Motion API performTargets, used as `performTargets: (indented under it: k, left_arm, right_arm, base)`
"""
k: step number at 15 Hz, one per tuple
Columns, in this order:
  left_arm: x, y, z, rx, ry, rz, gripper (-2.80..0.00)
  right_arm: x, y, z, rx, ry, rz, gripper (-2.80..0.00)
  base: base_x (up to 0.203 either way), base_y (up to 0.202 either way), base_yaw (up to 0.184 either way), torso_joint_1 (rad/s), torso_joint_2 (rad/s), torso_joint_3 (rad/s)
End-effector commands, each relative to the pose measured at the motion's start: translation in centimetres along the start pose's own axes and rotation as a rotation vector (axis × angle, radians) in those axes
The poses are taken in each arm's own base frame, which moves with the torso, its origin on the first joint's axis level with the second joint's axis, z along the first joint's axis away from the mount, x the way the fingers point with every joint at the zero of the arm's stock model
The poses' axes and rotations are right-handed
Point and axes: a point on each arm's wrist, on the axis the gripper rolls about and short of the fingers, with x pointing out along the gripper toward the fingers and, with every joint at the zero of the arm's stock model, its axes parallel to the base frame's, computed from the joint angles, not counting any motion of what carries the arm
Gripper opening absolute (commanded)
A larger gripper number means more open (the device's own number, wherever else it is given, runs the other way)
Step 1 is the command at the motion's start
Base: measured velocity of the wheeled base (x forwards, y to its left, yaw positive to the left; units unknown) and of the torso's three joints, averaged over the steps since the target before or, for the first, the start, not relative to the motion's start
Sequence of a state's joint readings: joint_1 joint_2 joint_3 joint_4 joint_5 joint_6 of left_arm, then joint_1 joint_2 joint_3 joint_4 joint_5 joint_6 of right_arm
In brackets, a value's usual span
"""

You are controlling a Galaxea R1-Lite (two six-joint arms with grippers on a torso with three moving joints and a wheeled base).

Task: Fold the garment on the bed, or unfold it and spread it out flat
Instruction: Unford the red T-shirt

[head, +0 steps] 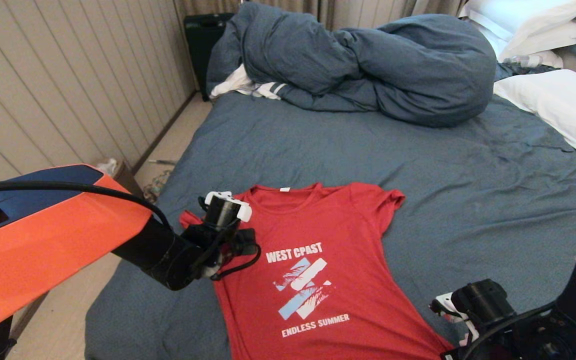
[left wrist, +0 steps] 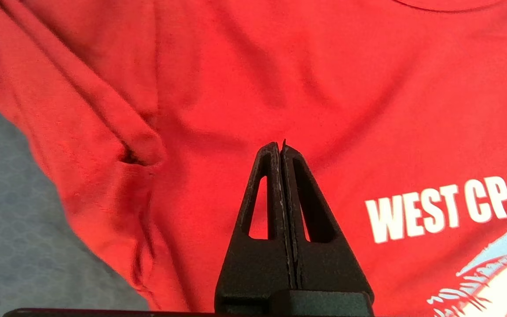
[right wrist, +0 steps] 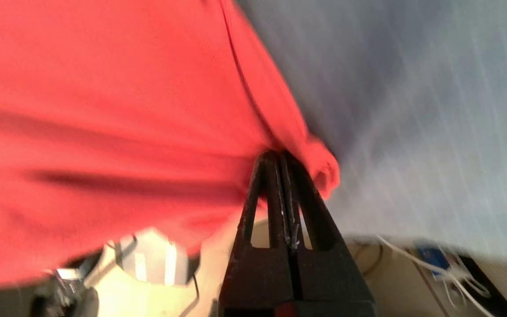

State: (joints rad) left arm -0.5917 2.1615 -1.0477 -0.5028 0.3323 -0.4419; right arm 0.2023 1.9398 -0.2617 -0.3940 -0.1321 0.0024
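Two grippers on one T-shirt [head: 318,235], spread print-up on the near part of the bed [head: 468,190], collar toward the bunched duvet [head: 368,65], lower hem at the near edge. Left gripper [left wrist: 281,149] with jaws pressed together, tips over the chest just beside the armpit seam of the sleeve [left wrist: 82,110] on the robot's left, up and aside from the "WEST" lettering. Probably placed there to pin that side while the other end is worked, though impossible to tell whether any cloth is caught between the tips or merely touched. Right gripper [right wrist: 282,156] clamped on the hem corner at the robot's right, a small roll of red cloth bunched against the tips. Corner held up off the sheet, floor showing beneath, likely to tension the hem or start a fold. Otherwise mostly flat, save the crumpled left sleeve.
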Motion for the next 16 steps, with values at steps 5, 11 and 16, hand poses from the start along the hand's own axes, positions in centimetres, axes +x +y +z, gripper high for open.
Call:
performTargets:
  k: [5, 11, 16]
  left_arm:
    - [-0.1, 0.0, 0.1, -0.005, -0.007, -0.001, -2.8]
    - [-0.4, 0.0, 0.5, -0.01, -0.018, -0.005, -2.8]
    - [-4.4, 0.2, 3.2, -0.036, -0.094, -0.042, -2.8]
  right_arm:
    - [-1.0, -0.3, -1.2, -0.003, -0.01, 0.001, -2.8]
    - [-1.5, -0.9, -1.6, 0.028, -0.025, -0.007, -2.8]
    - [-5.1, -1.4, 0.2, 0.059, -0.258, -0.005, -2.8]
  base:
    - [0.0, 0.0, 0.0, 0.0, 0.0, 0.0]
    - [0.0, 0.0, 0.0, 0.0, 0.0, 0.0]
    - [0.0, 0.0, 0.0, 0.0, 0.0, 0.0]
